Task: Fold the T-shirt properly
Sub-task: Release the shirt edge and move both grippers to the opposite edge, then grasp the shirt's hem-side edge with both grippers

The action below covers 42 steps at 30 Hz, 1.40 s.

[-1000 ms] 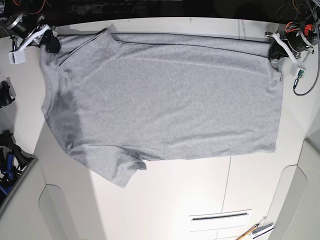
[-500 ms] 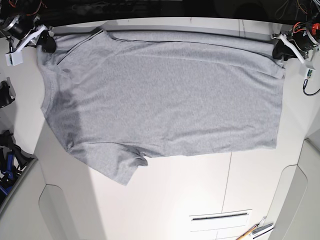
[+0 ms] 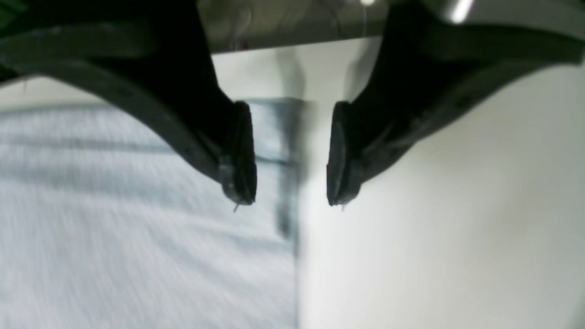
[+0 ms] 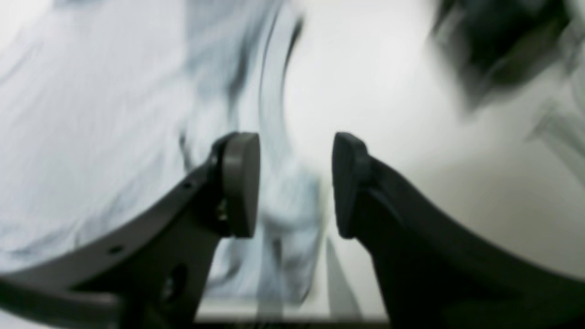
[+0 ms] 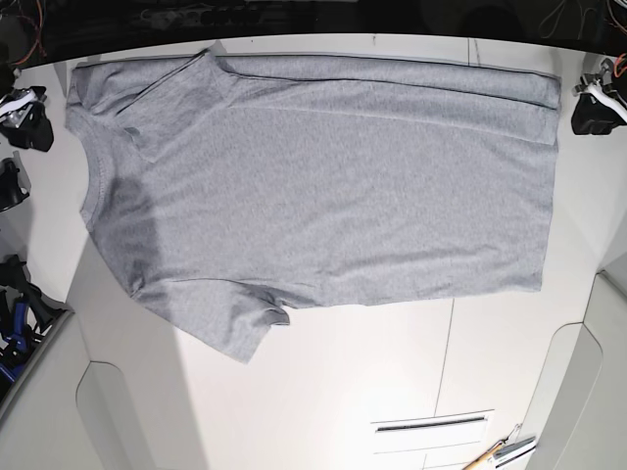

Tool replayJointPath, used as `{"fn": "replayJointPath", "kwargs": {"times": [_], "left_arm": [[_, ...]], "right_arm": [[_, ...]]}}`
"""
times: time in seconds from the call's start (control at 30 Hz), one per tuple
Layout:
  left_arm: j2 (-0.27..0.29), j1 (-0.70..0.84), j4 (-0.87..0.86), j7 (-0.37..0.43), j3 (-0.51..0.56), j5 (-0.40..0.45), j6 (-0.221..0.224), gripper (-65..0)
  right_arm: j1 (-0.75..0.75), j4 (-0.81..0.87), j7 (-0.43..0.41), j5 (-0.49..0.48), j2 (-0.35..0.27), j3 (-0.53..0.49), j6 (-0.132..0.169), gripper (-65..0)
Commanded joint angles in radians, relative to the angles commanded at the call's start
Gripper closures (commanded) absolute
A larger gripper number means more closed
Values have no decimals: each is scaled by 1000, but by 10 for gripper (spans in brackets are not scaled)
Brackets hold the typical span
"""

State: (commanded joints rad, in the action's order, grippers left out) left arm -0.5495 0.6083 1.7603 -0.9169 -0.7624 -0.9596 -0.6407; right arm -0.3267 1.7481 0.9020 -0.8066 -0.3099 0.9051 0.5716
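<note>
On the counter: T-shirt flat, long axis left-right, collar at base-view left | right gripper spread, empty, beside collar end | left gripper spread, empty, beside hem corner.

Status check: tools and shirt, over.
Left tool open, empty. Right tool open, empty. T-shirt flat on table, far edge folded over. Nothing in the way.

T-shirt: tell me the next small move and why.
Probably move both grippers along the shirt's ends towards the near edge to pinch that next. The T-shirt lies flat with only a narrow strip turned over, and the left gripper and right gripper are open, off the cloth.
</note>
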Motion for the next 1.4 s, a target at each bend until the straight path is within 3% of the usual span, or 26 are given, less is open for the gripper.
{"fn": "replayJointPath", "kwargs": {"times": [0.07, 0.17, 0.2, 0.27, 0.4, 0.47, 0.53, 0.67, 0.73, 0.87, 0.97, 1.13, 1.4], "left_arm": [[0, -18, 0, 1, -31, -10, 0, -289], [0, -64, 0, 4, -26, -9, -11, -298], [0, -79, 0, 9, -23, -7, -11, -316], [-2, -108, -2, 38, -22, 3, -11, -350], [-13, -186, -24, 82, -8, 37, -10, -352], [-34, -233, -63, 83, 37, 40, -10, -352], [-47, -293, -118, 97, 96, 97, -6, -352], [-66, -449, -285, 135, 214, 180, 26, -352], [-69, -535, -375, 135, 264, 203, 26, -352], [-69, -709, -577, 136, 350, 227, 26, -352], [-69, -825, -731, 157, 406, 264, 23, -352], [-68, -947, -907, 195, 444, 314, 23, -352], [-49, -954, -932, 187, 497, 306, 19, -352]], "right_arm": [[59, -5, -77, 37, -26, -8, -13, -257], [171, -55, -129, 116, -74, -33, -70, -257], [209, -91, -150, 135, -92, -47, -77, -257], [297, -193, -193, 167, -129, -87, -78, -257], [507, -452, -245, 224, -200, -193, -77, -257], [612, -588, -303, 255, -232, -267, -75, -257], [703, -715, -370, 284, -255, -356, -66, -257], [854, -918, -454, 378, -257, -540, -66, -257], [905, -1000, -459, 382, -257, -627, -64, -257], [964, -1116, -461, 407, -257, -761, -2, -257], [966, -1147, -461, 408, -257, -810, 6, -257], [961, -1191, -466, 495, -258, -829, 9, -257], [954, -1239, -465, 485, -245, -829, 13, -257]]}}
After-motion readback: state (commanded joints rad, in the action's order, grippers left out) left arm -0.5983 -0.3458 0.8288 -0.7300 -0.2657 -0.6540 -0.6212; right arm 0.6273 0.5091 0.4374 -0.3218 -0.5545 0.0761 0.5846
